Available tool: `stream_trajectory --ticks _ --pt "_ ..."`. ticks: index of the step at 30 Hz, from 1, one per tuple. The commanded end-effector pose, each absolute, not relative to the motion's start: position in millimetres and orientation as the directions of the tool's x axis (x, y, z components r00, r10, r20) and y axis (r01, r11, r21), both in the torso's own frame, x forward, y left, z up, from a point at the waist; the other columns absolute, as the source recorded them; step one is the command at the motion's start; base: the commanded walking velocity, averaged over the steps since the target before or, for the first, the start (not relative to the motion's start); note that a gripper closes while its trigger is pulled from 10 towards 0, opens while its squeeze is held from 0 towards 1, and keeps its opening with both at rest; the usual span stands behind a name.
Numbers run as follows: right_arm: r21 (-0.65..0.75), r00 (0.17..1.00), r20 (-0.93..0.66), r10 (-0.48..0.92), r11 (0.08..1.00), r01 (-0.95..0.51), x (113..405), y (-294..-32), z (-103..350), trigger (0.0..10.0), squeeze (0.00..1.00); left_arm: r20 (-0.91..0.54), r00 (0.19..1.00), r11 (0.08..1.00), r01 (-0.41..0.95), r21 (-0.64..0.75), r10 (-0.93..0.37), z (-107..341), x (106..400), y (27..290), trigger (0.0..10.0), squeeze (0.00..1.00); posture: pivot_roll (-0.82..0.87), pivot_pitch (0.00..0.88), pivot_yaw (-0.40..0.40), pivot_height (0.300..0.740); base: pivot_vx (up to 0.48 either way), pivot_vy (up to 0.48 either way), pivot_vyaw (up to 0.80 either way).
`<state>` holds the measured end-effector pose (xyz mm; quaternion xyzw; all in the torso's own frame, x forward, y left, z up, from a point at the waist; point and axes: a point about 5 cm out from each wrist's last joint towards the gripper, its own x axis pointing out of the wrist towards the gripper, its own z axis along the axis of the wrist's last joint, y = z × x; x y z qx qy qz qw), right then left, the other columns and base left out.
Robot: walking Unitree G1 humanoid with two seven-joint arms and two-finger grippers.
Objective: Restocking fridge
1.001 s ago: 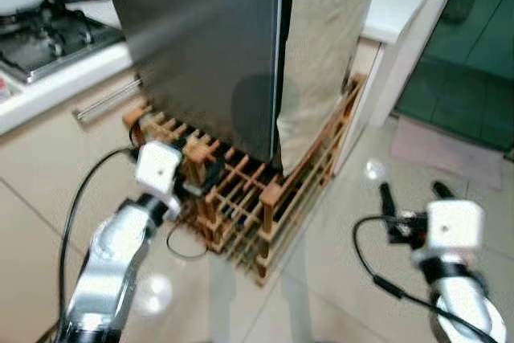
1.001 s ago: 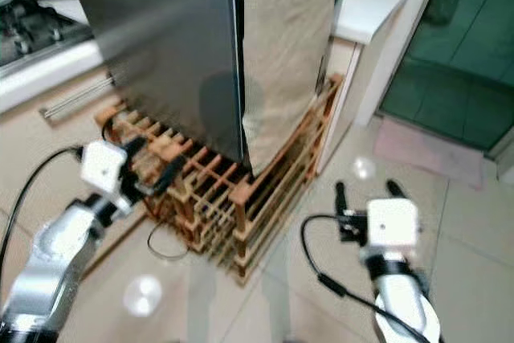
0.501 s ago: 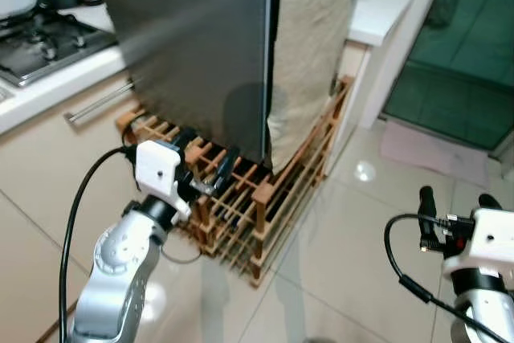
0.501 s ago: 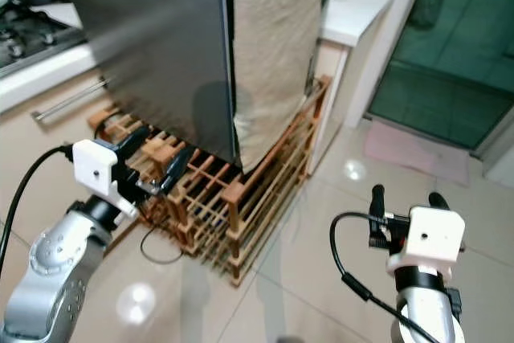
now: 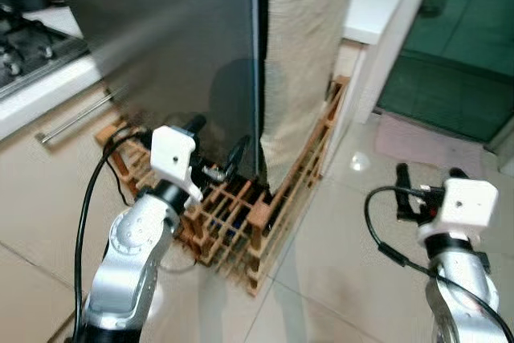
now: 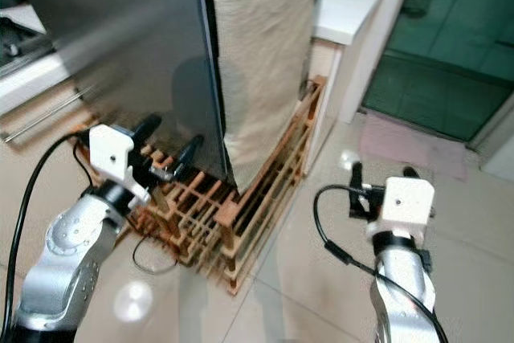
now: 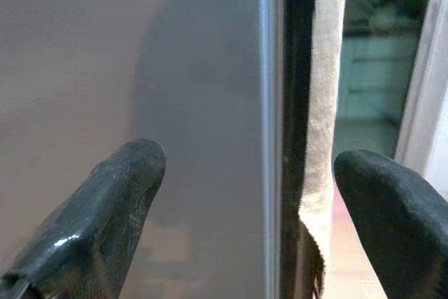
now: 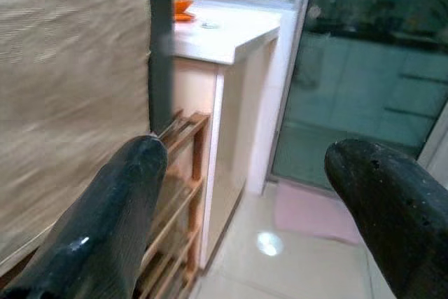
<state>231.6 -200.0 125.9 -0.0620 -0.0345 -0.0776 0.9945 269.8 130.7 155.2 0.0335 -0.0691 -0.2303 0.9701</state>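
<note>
My left gripper (image 5: pixel 217 149) hangs spread wide at the grey fridge (image 5: pixel 177 46) standing on a wooden rack (image 5: pixel 241 222) (cloth-draped side); my right gripper (image 5: pixel 426 186), fingers apart, hovers over glossy tiles (image 5: pixel 337 279).

Pretty bright overall, with ceiling light glare spots on the glossy floor tiles (image 5: pixel 353 162). Soft smeary blur across the fridge door (image 5: pixel 169 46), plus a dark shadow blob low on it. Wrist views soft, black fingertips (image 7: pixel 105 208) out of focus.

The left gripper (image 6: pixel 171 144) is open just before the grey fridge door (image 6: pixel 120 46), above the wooden rack (image 6: pixel 241 198).
</note>
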Motion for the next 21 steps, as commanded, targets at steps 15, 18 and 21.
stream_trajectory --ticks 15,18,21 --pt "-0.131 0.983 0.006 -0.184 0.974 0.184 227.2 -204.3 106.7 10.0 0.00 0.062 0.772 0.774 0.629 0.071 -0.633 164.8 285.4 74.2 10.0 0.00 -0.15 0.000 0.026 0.736 0.000 0.000 0.00" --pt "-0.127 0.983 0.015 -0.180 0.975 0.181 228.8 -202.5 108.5 10.0 0.00 0.060 0.783 0.785 0.614 0.082 -0.619 166.3 290.8 76.6 10.0 0.00 -0.16 0.000 0.032 0.736 0.000 0.000 0.00" --pt "-0.132 0.981 0.032 -0.193 0.972 0.195 227.1 -205.4 111.8 10.0 0.00 0.088 0.801 0.806 0.586 0.081 -0.592 164.1 286.6 96.0 10.0 0.00 -0.16 0.000 0.035 0.736 0.000 0.000 0.00"
